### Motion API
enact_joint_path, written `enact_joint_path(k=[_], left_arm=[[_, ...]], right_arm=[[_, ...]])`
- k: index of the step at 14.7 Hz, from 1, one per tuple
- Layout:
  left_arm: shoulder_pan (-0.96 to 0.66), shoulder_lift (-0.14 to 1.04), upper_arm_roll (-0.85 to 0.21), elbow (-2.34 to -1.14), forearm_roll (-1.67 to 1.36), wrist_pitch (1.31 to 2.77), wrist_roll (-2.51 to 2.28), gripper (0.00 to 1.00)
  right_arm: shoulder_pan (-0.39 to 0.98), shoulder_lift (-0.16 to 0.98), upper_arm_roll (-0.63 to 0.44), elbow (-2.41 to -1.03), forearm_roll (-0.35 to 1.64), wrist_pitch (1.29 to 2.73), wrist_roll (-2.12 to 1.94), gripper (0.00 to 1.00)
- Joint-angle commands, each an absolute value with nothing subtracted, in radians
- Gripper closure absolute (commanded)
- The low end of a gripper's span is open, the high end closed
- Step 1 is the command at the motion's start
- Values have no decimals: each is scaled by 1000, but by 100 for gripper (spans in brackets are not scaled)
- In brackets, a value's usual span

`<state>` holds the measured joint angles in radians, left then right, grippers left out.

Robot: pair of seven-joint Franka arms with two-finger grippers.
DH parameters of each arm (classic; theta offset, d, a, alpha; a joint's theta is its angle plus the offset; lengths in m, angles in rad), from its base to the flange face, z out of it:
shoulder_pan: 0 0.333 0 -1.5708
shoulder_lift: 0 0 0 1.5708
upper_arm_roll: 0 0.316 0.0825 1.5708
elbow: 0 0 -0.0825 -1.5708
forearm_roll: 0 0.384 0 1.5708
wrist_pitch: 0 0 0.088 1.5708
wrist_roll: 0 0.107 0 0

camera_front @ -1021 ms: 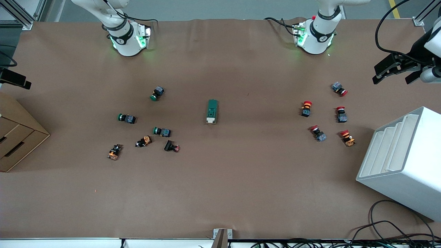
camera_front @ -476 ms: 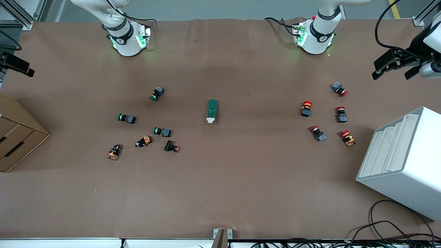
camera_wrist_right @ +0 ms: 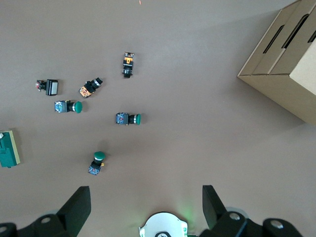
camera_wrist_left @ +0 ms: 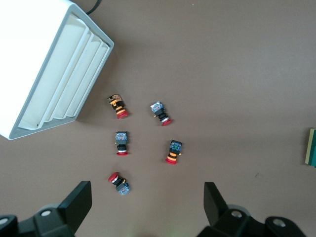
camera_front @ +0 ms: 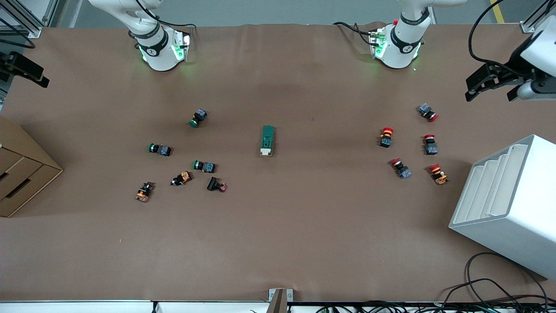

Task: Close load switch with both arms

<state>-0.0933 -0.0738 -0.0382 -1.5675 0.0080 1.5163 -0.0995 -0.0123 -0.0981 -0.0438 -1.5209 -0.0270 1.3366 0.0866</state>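
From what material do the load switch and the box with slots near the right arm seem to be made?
The load switch: probably moulded plastic, with a matte dark-green body and a cream end piece. The slotted box: apparently brown corrugated cardboard, dull, with flat folded panels and cut slots.

Both arms rise from green-lit bases at the top of the front view, the left base (camera_front: pixel 396 48) and the right base (camera_front: pixel 161 50), each a white column with a black band. The left hand (camera_front: pixel 495 84) is raised at the surface's edge at its own arm's end, its black fingers (camera_wrist_left: pixel 79 203) spread wide with nothing between them. The right hand (camera_front: pixel 24 69) is raised at the edge at its own arm's end; its fingers (camera_wrist_right: pixel 79 206) are likewise spread wide and hold nothing. The right base shows at the bottom edge of the right hand's wrist view.
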Motion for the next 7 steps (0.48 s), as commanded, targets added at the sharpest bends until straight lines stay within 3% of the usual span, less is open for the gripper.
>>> enact_joint_path(k=[1,7], left_arm=[[-78,-89,-54,-1583,15,1536,-83,0],[-78,-83,-51,-1557,11,1529,-67,0]], right_arm=[[-12,-120,-34,-1551,-25,1355,94,0],[-21,-123,-12,-1551,-25,1336,92,0]])
